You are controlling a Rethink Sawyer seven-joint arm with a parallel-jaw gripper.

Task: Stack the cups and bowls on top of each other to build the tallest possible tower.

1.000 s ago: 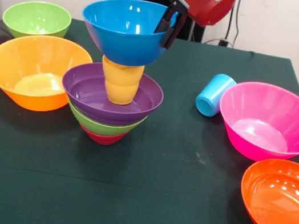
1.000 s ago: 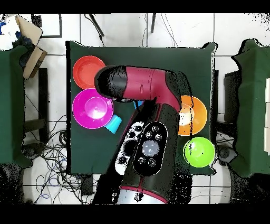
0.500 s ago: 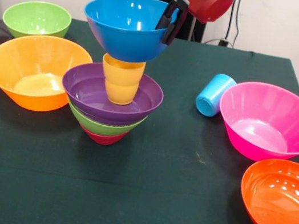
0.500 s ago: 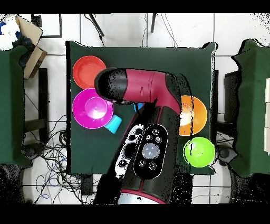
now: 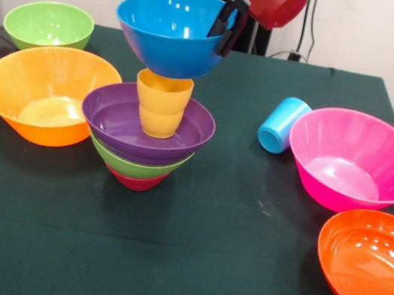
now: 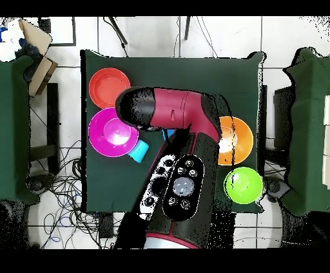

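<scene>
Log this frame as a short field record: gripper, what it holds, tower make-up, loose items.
gripper: shut on the blue bowl's rim
blue bowl: held upright just above the yellow cup, apparently not resting on it
tower: from bottom, crimson bowl, green bowl, purple bowl, yellow cup
blue cup: lying on its side beside the pink bowl
other loose bowls: light orange bowl, second green bowl, red-orange bowl
overhead view: arm hides the tower

The glossy red arm (image 6: pixel 174 112) has black joints, a button panel, and a black pincer (image 5: pixel 226 24).
</scene>
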